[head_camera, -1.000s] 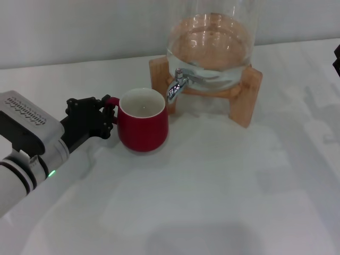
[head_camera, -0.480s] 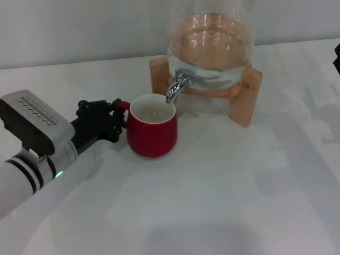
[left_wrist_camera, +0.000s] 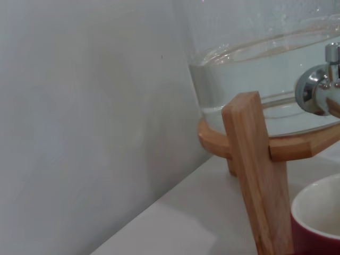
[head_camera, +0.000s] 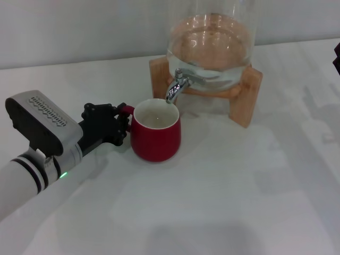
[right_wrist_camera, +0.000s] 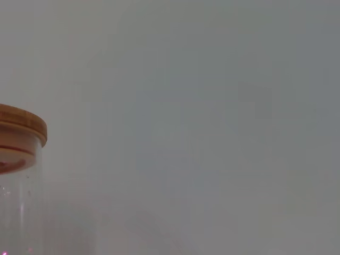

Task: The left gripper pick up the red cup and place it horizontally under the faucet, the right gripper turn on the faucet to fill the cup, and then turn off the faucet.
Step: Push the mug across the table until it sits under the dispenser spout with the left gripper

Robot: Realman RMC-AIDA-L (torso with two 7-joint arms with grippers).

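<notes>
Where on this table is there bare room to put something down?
The table is bare in front of the red cup and to the right of the wooden stand. It is crowded where the left hand grips the cup under the faucet.

cups — 1 red cup (head_camera: 156, 133) | dispensers — 1 glass dispenser (head_camera: 211, 45) | faucets — 1 faucet (head_camera: 176, 85) | stands — 1 wooden stand (head_camera: 245, 90)

No legible text, label, brand, number or sign appears in any view. The grey perforated housing on the left arm carries only a pattern of holes, not characters.
</notes>
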